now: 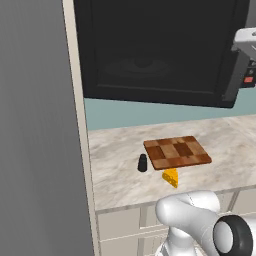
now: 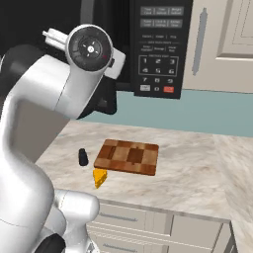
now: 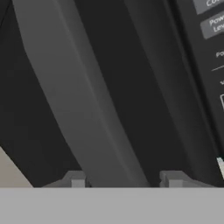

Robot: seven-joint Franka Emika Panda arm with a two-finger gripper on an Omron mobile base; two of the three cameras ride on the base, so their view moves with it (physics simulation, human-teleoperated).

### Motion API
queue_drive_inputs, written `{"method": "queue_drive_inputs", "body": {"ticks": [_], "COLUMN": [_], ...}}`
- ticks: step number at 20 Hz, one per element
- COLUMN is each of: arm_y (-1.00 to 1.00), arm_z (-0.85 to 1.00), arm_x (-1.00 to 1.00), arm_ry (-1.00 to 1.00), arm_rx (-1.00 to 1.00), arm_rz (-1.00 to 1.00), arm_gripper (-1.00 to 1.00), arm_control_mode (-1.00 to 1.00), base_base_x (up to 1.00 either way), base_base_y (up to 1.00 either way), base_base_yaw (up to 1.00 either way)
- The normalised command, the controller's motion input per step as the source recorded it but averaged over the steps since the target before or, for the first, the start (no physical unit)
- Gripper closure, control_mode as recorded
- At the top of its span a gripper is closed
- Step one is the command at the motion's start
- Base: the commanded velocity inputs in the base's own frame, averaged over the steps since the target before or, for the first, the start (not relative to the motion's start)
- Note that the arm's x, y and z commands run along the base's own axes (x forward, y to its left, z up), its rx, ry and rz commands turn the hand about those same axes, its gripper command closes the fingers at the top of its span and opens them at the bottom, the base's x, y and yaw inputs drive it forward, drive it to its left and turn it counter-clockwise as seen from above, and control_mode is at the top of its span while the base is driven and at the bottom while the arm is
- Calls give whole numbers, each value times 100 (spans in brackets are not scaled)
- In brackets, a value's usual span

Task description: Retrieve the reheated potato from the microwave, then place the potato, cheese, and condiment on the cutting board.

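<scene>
Black and wide, the microwave (image 1: 150, 50) was seen hanging above the marble counter (image 1: 115, 145), its door only partly open in the left base view, so the potato could not be made out anywhere. On the oven's right side, the button panel (image 2: 158, 49) with one red key (image 2: 168, 89) was seen in the right base view. Along the door, the curved dark bar handle (image 3: 87, 113) was shown running from about 11 o'clock down to 6 o'clock in the hand view. The gripper (image 3: 124, 180) was placed around that bar, with one fingertip (image 3: 75, 179) at 7 o'clock of the picture and the other at 5 o'clock, the bar passing between them; the jaws were partly spread, and whether they pressed on the handle could not be told. On the counter below, the checkered wooden cutting board (image 1: 177, 153) was laid flat with nothing on it. The black condiment shaker (image 1: 143, 163) was stood upright just beside the board's left edge, at about 9 o'clock of it, apart from it. The yellow cheese wedge (image 1: 171, 177) was set near the board's front edge, at about 7 o'clock of it, close to the counter's front lip.
</scene>
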Motion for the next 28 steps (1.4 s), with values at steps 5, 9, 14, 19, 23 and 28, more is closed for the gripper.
{"method": "queue_drive_inputs", "body": {"ticks": [5,9,14,19,23,28], "arm_y": [6,11,14,19,21,25], "arm_z": [0,0,0,0,0,-4], "arm_x": [-90,-88,-77,-73,-68,-55], "arm_ry": [0,0,0,0,1,6], "arm_rx": [0,0,0,0,0,0], "arm_rz": [0,0,0,0,0,0], "arm_gripper": [100,100,100,100,100,100], "arm_control_mode": [-100,-100,-100,-100,-100,-100], "base_base_x": [0,0,0,0,0,0], "base_base_y": [0,0,0,0,0,0], "base_base_yaw": [0,0,0,0,0,0]}}
